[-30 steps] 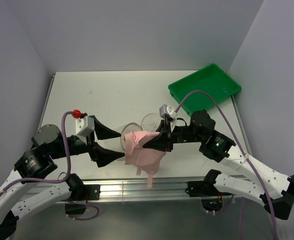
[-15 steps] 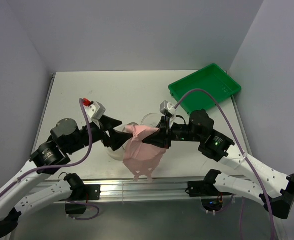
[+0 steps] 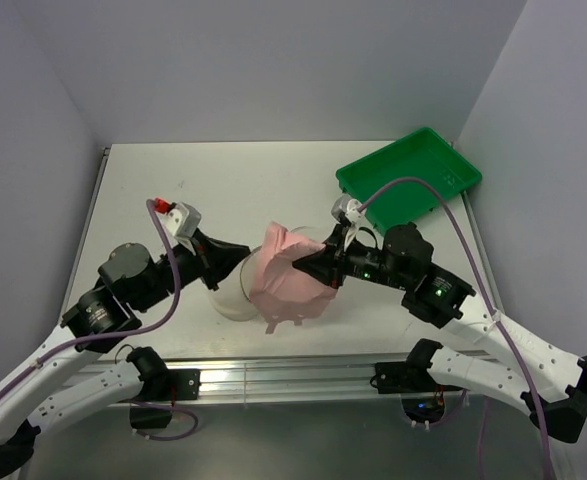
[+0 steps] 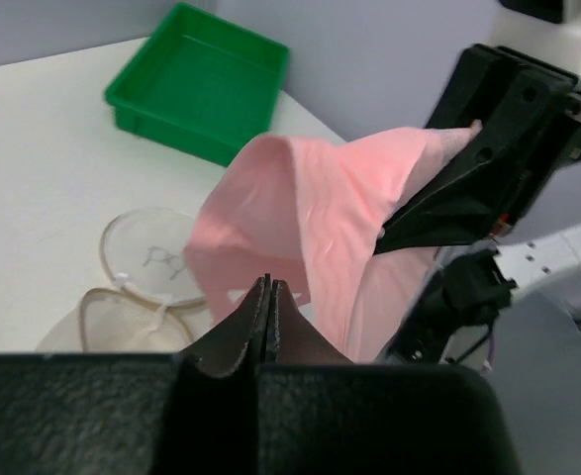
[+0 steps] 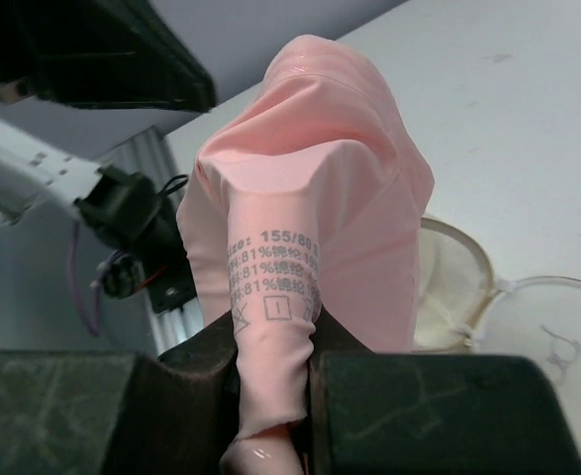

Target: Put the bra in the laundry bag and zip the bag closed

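Two arms over near edge of table [image 3: 193, 190]: right gripper [image 3: 303, 265] clamped on pink bra [image 3: 285, 285], held aloft; left gripper [image 3: 241, 257] pressed fully closed beside it, catch unclear; laundry bag [image 3: 229, 300] lies open underneath, near edge's middle.

The only writing that can be read is printed in dark characters on the bra [image 5: 320, 188], on the fold pinched in the right hand [image 5: 275, 396]. The top line reads "155/88" and is cut off at the fold. Below it, several lines begin "81%" and continue in Chinese characters too small to make out. Under these stand care symbols [image 5: 260, 312]: a crossed-out triangle and a square with a mark inside. One face of the laundry bag [image 4: 151, 237] carries a small dark squiggle [image 4: 164, 259], which cannot be read.
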{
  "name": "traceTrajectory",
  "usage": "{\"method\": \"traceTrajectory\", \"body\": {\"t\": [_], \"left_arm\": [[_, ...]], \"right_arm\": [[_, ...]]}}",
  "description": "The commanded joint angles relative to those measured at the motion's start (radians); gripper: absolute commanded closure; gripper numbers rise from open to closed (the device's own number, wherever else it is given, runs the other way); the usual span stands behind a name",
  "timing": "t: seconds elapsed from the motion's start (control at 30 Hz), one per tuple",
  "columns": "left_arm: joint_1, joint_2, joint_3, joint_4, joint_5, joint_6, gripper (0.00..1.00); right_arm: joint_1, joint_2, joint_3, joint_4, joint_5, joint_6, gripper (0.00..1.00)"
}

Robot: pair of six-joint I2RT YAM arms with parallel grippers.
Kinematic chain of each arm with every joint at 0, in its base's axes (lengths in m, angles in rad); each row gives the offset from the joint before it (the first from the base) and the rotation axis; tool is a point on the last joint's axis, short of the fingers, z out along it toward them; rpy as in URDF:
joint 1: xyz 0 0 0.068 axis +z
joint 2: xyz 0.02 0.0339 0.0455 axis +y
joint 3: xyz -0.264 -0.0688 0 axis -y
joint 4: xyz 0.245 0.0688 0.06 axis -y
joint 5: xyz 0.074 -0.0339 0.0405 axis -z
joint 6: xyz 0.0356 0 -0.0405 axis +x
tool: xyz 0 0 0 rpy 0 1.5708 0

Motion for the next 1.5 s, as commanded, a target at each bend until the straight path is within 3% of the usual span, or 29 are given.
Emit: {"method": "traceTrajectory", "body": {"t": [0.0,0.07,0.1,0.2,0.5,0.67,0.93,1.03,1.17,1.2,1.47], "left_arm": [[-0.001,-0.027,-0.027,-0.022,-0.200,-0.049,0.98],[-0.001,-0.019,-0.044,-0.063,-0.322,-0.088,0.81],[-0.001,-0.008,-0.050,-0.074,-0.346,-0.102,0.61],[-0.001,0.058,-0.066,-0.123,-0.441,-0.162,0.41],[-0.001,0.254,-0.078,-0.129,-0.555,-0.225,0.37],[-0.001,0.357,-0.092,-0.135,-0.542,-0.230,0.40],[-0.001,0.435,-0.116,-0.103,-0.502,-0.233,0.46],[-0.001,0.455,-0.116,-0.102,-0.505,-0.233,0.61],[-0.001,0.460,-0.126,-0.077,-0.502,-0.242,0.95],[-0.001,0.455,-0.133,-0.062,-0.501,-0.246,0.99],[-0.001,0.368,-0.224,0.076,-0.478,-0.300,1.00]], "right_arm": [[-0.003,-0.011,0.013,-0.016,0.211,0.005,1.00],[-0.003,-0.006,0.024,-0.021,0.271,0.015,1.00],[-0.003,-0.002,0.032,-0.019,0.337,0.041,1.00],[-0.003,-0.006,0.029,0.013,0.463,0.100,1.00],[-0.003,-0.009,-0.003,0.149,0.681,0.250,1.00],[-0.003,0.021,-0.003,0.226,0.802,0.264,1.00],[-0.003,0.067,-0.013,0.300,0.810,0.302,1.00],[-0.001,0.061,-0.046,0.335,0.824,0.342,1.00],[-0.001,0.060,-0.089,0.392,0.838,0.397,1.00],[-0.001,0.060,-0.101,0.398,0.839,0.408,1.00],[0.005,0.075,-0.206,0.498,0.836,0.541,1.00]]}}
